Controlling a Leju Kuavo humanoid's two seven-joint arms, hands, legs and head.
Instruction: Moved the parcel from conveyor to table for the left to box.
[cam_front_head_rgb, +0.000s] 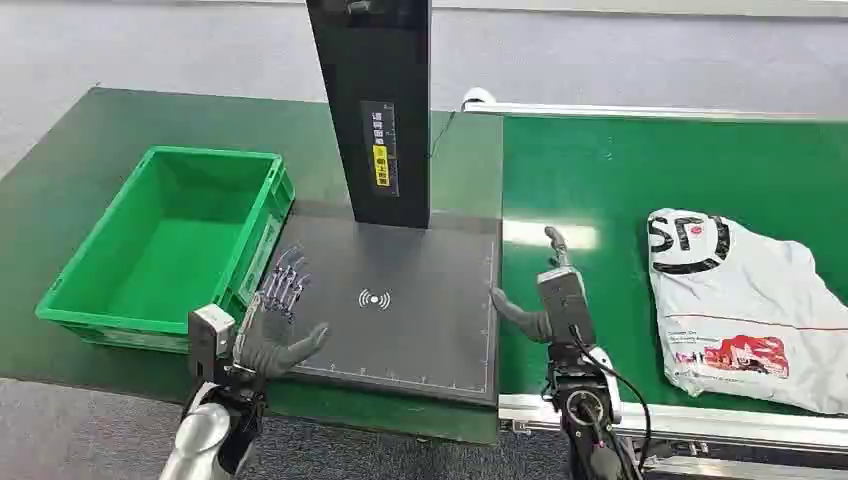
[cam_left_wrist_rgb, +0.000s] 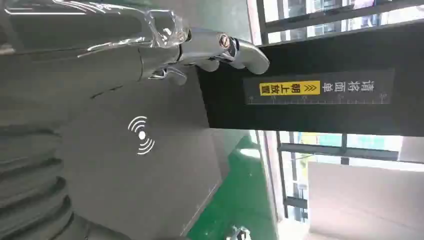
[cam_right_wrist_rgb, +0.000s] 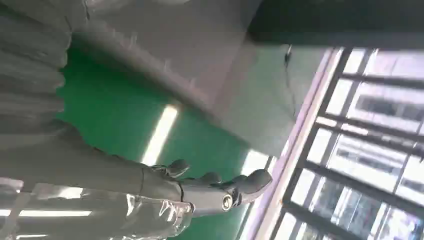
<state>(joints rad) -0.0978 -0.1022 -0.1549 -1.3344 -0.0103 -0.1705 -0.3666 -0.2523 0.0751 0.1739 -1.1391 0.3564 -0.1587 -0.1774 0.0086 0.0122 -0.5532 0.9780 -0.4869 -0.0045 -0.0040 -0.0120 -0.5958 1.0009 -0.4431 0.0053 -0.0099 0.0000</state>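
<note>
A white plastic-bag parcel (cam_front_head_rgb: 745, 310) with black and red print lies on the green conveyor belt (cam_front_head_rgb: 610, 180) at the right. My right hand (cam_front_head_rgb: 545, 290) hovers over the belt's left part, well left of the parcel, fingers straight and holding nothing; its fingers (cam_right_wrist_rgb: 220, 187) show spread above the belt. My left hand (cam_front_head_rgb: 275, 315) is held over the left edge of the dark scanner pad (cam_front_head_rgb: 400, 300), fingers apart and empty. Its fingers (cam_left_wrist_rgb: 200, 47) reach across the pad toward the black post. The green box (cam_front_head_rgb: 170, 245) stands empty on the table left of the pad.
A black scanner post (cam_front_head_rgb: 375, 100) with a yellow label rises from the pad's far edge. The green table (cam_front_head_rgb: 60, 180) extends around the box. The conveyor's metal rail (cam_front_head_rgb: 700, 420) runs along the near side. Windows (cam_right_wrist_rgb: 370, 130) show beyond.
</note>
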